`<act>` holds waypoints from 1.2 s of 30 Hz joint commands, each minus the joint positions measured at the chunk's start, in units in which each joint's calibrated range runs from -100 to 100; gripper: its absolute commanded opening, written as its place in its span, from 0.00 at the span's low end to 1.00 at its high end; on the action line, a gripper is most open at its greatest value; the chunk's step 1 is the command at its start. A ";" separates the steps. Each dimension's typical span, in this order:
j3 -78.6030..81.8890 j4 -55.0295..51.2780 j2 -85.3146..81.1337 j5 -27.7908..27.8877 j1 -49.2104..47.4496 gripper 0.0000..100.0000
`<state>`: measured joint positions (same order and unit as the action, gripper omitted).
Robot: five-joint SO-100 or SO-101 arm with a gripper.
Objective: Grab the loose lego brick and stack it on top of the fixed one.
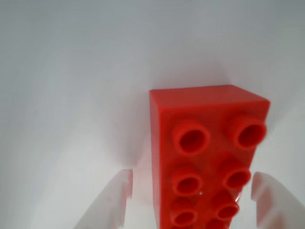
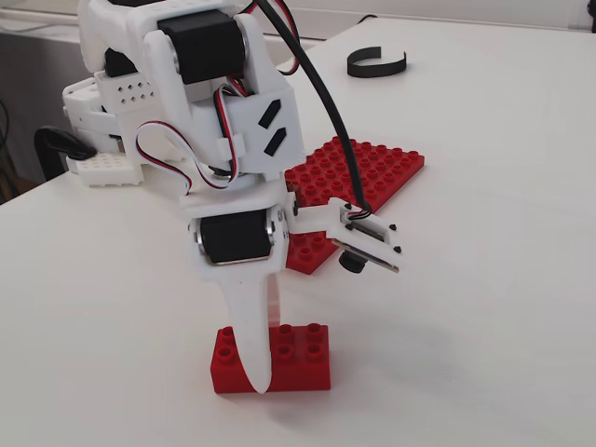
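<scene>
Wrist view: looking down on red brick, lying studs-up on white table. Six studs showing fully, a seventh partly at bottom edge; rest cut off by frame. Gripper spread open, straddling brick: one white finger at left w/ a thin gap to brick's side, other finger at right, also apart. Nothing pinched yet. Gap looking wider on the left, so shifting a touch right before closing, probably, to avoid nudging brick sideways. Closing slowly on the long sides, low on the body, not on studs.

Fixed view: arm coming down from top left, gripper at brick near bottom of frame, front finger covering brick's middle, tip reaching abt table level. Other finger hidden behind. Brick sitting flat on table, well apart from flat red plate further back. Brown brick not visible here — likely behind arm, can't tell. Black curved strip lying far back.

Count: 1 red brick, 1 plate, 1 black strip, 1 arm w/ 2 fingers, 0 brown bricks in sight. After closing: lifting straight up, keeping brick level for the stacking.
</scene>
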<state>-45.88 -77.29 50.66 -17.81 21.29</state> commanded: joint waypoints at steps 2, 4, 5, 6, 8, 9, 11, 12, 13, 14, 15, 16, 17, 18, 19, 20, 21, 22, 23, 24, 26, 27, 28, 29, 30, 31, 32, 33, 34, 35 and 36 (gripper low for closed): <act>-1.36 0.01 -0.53 -0.23 0.45 0.27; -1.36 0.01 -0.53 -0.23 0.45 0.27; -1.36 0.01 -0.53 -0.23 0.45 0.24; -1.36 0.01 -0.53 -0.23 0.45 0.20; -1.36 -0.07 -0.53 -0.23 0.45 0.10; -1.27 -0.16 -0.53 -0.23 0.45 0.04; -1.27 -0.34 -0.45 -0.23 0.45 0.01; -1.27 -0.51 -0.19 -0.23 0.45 0.03; -1.72 -0.51 0.32 -0.23 0.45 0.05; -1.99 -0.60 0.65 -0.23 0.45 0.06; -2.08 -0.68 0.74 -0.18 0.45 0.06; -2.08 -0.77 0.65 0.03 0.45 0.07; -2.08 -1.12 0.40 0.09 0.45 0.07; -2.36 -2.16 0.32 0.09 0.45 0.07; -3.35 -3.37 0.15 0.09 0.30 0.07; -4.98 -5.45 -0.28 0.09 -0.07 0.07; -6.79 -7.97 -0.95 0.09 -0.37 0.07; -8.87 -10.48 -1.72 0.09 -0.74 0.07; -11.13 -12.91 -2.65 0.14 -1.71 0.07; -13.85 -15.60 -3.83 0.19 -2.74 0.07; -19.64 -21.67 -6.63 0.24 -4.90 0.07; -21.63 -22.71 -8.32 0.40 -6.01 0.07; -22.99 -22.71 -10.44 0.82 -6.82 0.07; -23.98 -22.71 -12.81 1.71 -7.64 0.06; -23.98 -22.62 -15.69 2.70 -8.53 0.06; -23.26 -22.62 -18.40 3.59 -9.87 0.06; -22.90 -22.71 -20.51 4.58 -11.20 0.06; -21.81 -22.71 -22.89 5.78 -12.31 0.06; -19.82 -22.71 -25.51 6.99 -13.20 0.06; -17.38 -22.71 -27.97 8.34 -14.39 0.06; -14.48 -22.71 -30.08 9.86 -15.73 0.06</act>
<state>-64.34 -98.88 29.68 -11.31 8.90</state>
